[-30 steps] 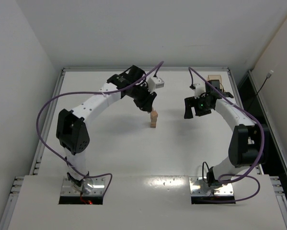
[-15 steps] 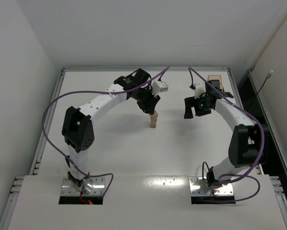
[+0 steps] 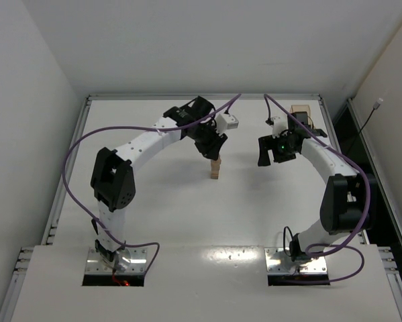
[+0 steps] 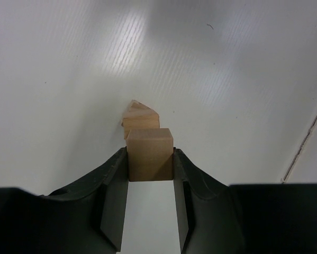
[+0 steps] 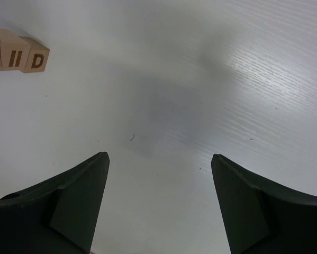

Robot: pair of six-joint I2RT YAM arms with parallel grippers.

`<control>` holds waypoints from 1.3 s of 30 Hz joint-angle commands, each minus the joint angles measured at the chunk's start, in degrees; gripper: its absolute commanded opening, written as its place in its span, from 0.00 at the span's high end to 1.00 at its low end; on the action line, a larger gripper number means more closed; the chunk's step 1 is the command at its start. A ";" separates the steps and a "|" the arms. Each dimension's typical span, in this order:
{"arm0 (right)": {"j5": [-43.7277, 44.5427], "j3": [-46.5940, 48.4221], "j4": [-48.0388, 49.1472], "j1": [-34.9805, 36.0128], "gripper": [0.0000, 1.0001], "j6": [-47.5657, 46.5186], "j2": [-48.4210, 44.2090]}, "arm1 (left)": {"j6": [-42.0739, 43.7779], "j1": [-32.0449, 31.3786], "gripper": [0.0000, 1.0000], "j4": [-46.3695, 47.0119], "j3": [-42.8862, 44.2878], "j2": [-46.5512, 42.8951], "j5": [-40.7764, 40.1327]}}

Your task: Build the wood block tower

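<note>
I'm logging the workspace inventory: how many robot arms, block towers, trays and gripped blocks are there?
Robot arms: 2, left arm and right arm
Tower: 1
Tan tray: 1
Gripped wood block: 1
Total: 5

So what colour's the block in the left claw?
Light tan block; clearest in left wrist view.

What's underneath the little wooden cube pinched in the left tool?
The tower of stacked cubes sits below the held cube in the left tool. The cube hides most of the tower's top, so whether they touch cannot be told.
</note>
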 commanded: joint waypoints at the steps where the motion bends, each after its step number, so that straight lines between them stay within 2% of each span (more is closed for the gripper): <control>1: -1.21 1.46 1.23 0.15 0.25 -0.41 -0.76 | -0.05 -0.58 1.00 1.17 2.75 -0.03 0.54; 15: -1.21 1.46 1.23 0.15 0.25 -0.41 -0.76 | -1.11 -0.58 1.00 1.69 2.75 0.50 -0.51; 23: -1.21 1.46 1.75 0.15 0.25 -0.41 -0.76 | -1.63 -0.58 0.89 1.69 2.75 1.54 -1.13; 35: -1.21 0.93 1.76 0.15 0.25 -0.41 -0.76 | -2.16 -0.58 0.86 2.22 2.75 2.08 -1.13; 39: -1.21 0.93 1.76 0.15 0.25 -0.41 -0.76 | -2.16 -0.58 0.82 2.22 2.75 2.08 -1.13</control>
